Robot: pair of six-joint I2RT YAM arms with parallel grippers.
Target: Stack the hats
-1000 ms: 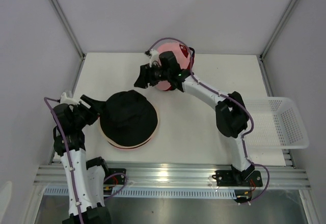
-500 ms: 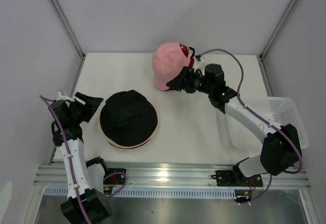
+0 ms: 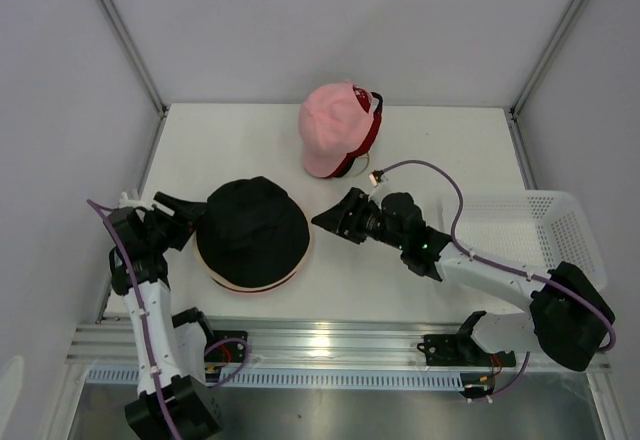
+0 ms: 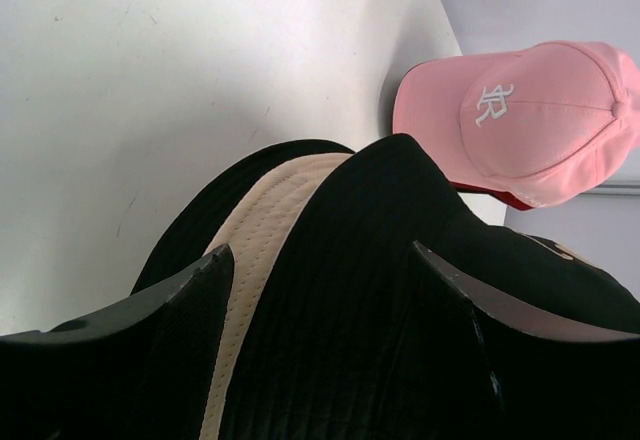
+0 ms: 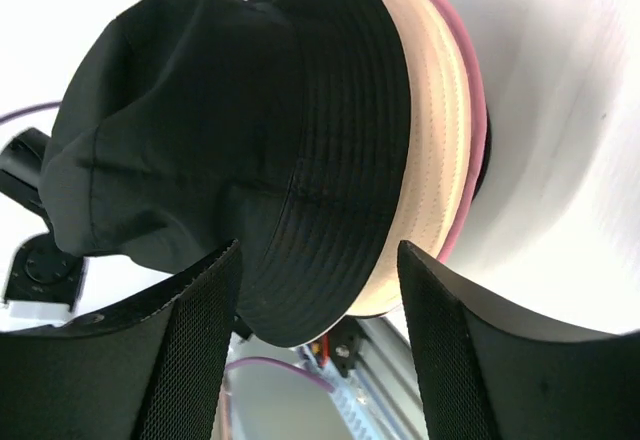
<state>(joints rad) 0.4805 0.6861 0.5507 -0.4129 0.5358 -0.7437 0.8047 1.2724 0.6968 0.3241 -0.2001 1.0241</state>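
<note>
A black bucket hat tops a stack with cream and pink brims under it, left of centre. A pink baseball cap lies on a red and black cap at the back. My left gripper is open at the stack's left edge; its fingers straddle the black hat. My right gripper is open and empty just right of the stack, facing the black hat. The pink cap shows in the left wrist view.
A white mesh basket hangs over the table's right edge. White walls and metal posts close the back and sides. An aluminium rail runs along the front edge.
My right gripper has left the pink cap at the back and swung forward and left to the right side of the stack. My left gripper has barely moved.
</note>
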